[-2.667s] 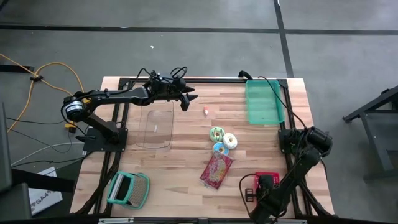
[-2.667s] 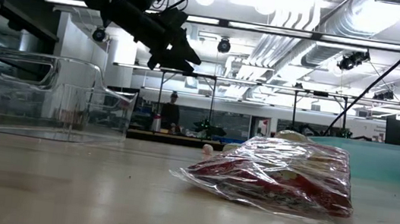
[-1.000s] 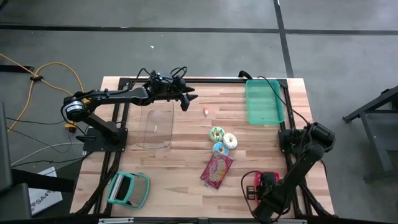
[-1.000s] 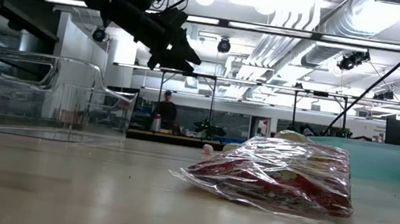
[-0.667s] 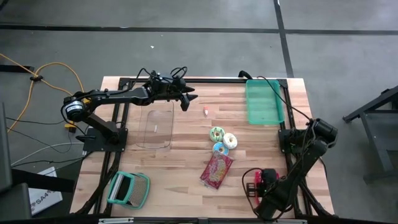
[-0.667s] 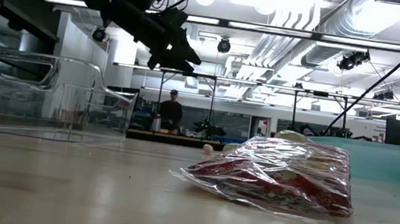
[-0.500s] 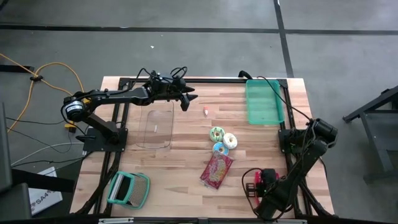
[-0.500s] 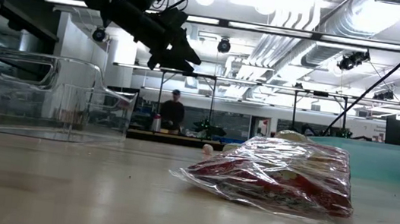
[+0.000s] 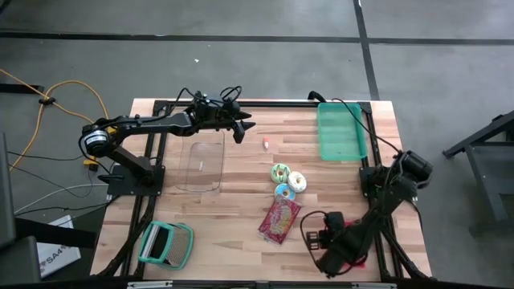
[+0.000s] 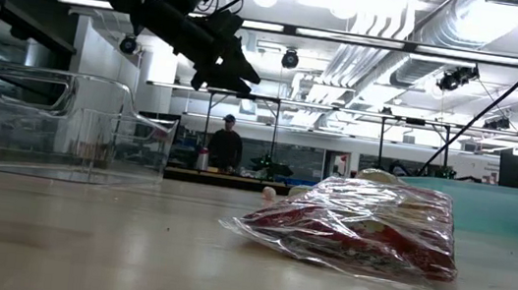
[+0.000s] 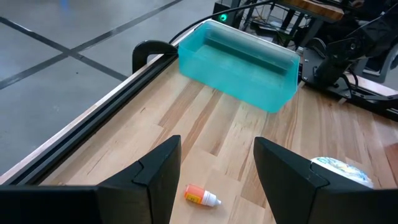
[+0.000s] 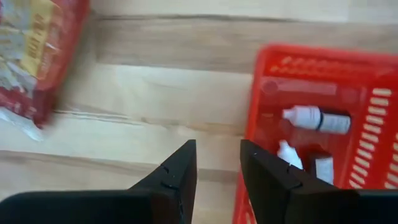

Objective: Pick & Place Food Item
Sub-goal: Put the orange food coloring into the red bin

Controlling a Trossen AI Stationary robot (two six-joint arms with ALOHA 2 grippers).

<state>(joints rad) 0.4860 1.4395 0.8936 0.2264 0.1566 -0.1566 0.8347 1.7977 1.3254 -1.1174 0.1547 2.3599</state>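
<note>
Nothing has been picked up so far, by my reading. The red bag (image 9: 280, 219) of food lies flat on the table (image 9: 233, 217), near the front edge and about midway across, with nothing gripping it. Three round donuts (image 9: 287, 181) sit just behind it, also untouched.

I have the left gripper (image 9: 241, 128) hanging above the table's far side, beside the clear tub (image 9: 202, 164). Its fingers stand spread and empty; the left wrist view shows a small bottle (image 11: 202, 196) on the boards below them and the teal bin (image 11: 238, 63) farther off.

My right gripper (image 12: 214, 168) is low over the front right of the table, between the bag and the red basket (image 12: 317, 118). Its fingers stand a little apart and pinch nothing. The basket holds a few small bottles (image 12: 316, 119). A teal-rimmed basket (image 9: 166, 245) rests at the front left.

Judgement: the task is at its start. Still to do are the approach to the bag, the grasp, the lift, and the placing. I cannot tell from these views which container is meant to receive it. A person (image 10: 226, 145) stands in the room beyond, well clear.
</note>
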